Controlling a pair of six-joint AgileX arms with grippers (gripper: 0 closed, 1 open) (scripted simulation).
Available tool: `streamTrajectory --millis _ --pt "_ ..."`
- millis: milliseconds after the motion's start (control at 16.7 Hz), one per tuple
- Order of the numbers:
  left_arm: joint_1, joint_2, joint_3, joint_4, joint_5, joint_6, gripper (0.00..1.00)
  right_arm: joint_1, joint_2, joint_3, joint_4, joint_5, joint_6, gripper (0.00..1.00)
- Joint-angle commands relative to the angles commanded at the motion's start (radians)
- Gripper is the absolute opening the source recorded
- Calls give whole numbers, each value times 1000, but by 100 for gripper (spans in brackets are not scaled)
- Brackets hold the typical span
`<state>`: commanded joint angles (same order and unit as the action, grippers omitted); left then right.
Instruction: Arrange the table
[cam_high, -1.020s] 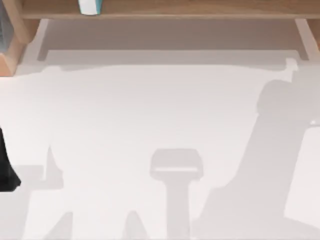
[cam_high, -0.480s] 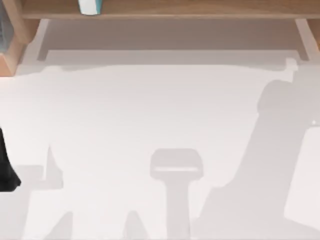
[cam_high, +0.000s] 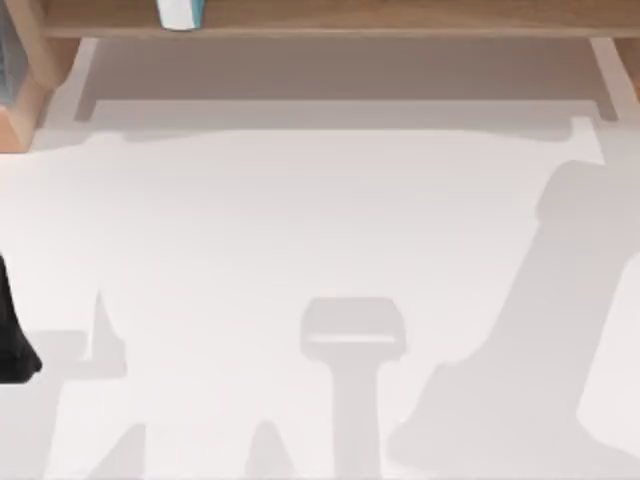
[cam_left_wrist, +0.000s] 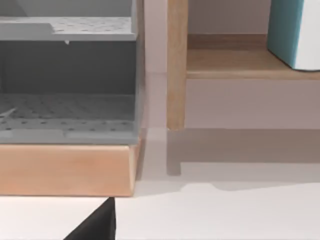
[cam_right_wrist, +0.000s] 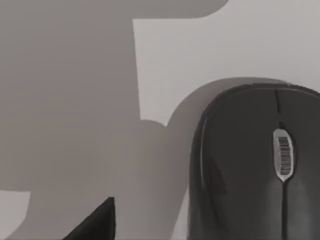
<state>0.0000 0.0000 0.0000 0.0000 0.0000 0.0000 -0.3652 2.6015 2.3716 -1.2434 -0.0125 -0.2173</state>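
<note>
Mouse (cam_right_wrist: 255, 165) on the table (cam_high: 300, 220) below my right wrist; shelf (cam_high: 330, 20) at 12 o'clock; finger states indeterminable.

A matte black, angular arm part (cam_high: 12, 340) with a pointed edge.
</note>
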Motion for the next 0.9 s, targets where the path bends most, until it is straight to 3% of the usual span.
streamTrajectory --millis 180,900 --pt "0 0 0 0 0 0 100 0 0 0 0 0 0 100" --pt "0 0 0 0 0 0 100 0 0 0 0 0 0 10"
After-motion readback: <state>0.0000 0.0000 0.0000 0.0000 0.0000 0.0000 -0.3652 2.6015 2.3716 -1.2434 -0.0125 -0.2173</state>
